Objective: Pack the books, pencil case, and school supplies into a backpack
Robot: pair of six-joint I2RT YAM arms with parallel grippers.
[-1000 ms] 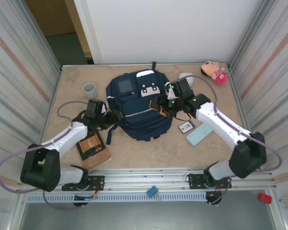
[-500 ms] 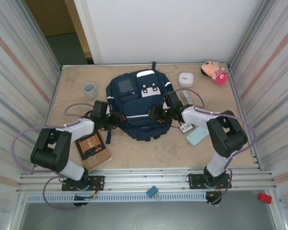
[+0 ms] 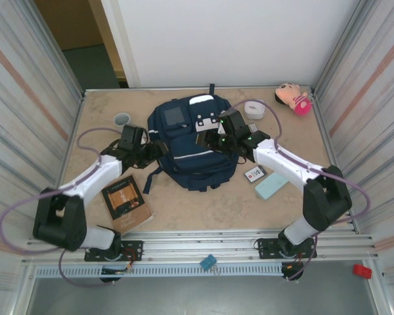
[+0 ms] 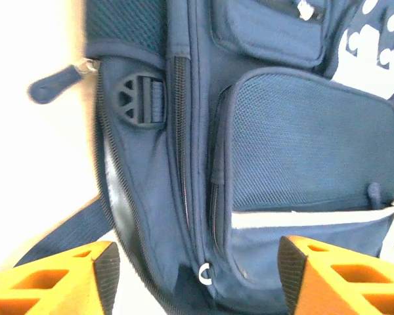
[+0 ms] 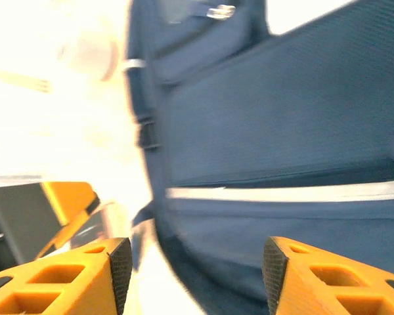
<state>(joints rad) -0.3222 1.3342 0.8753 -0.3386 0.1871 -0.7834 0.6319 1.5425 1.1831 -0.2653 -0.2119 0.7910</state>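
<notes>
The navy backpack [image 3: 186, 149] lies flat mid-table, its left side zip open. My left gripper [image 3: 156, 151] is at its left side and stands open. In the left wrist view the backpack's [image 4: 276, 151] unzipped side edge and a small white zip ring [image 4: 204, 273] lie between the left gripper's [image 4: 197, 275] spread fingers. My right gripper [image 3: 205, 137] hovers open over the backpack's upper right. The right wrist view shows blurred backpack [image 5: 282, 164] fabric ahead of the right gripper [image 5: 197, 269]. The book [image 3: 125, 203] lies front left. The teal pencil case [image 3: 272, 186] and a white packet [image 3: 254, 173] lie on the right.
A grey cup [image 3: 121, 119] stands back left. A white rounded box [image 3: 253, 109] and a pink plush toy [image 3: 293, 98] sit back right. Ribbed metal walls close in both sides. A dark strap [image 3: 148, 182] trails from the backpack toward the front.
My right gripper has come down slightly and shifted a little over the backpack's upper right. The left jaws have widened and the left arm has shifted slightly.
</notes>
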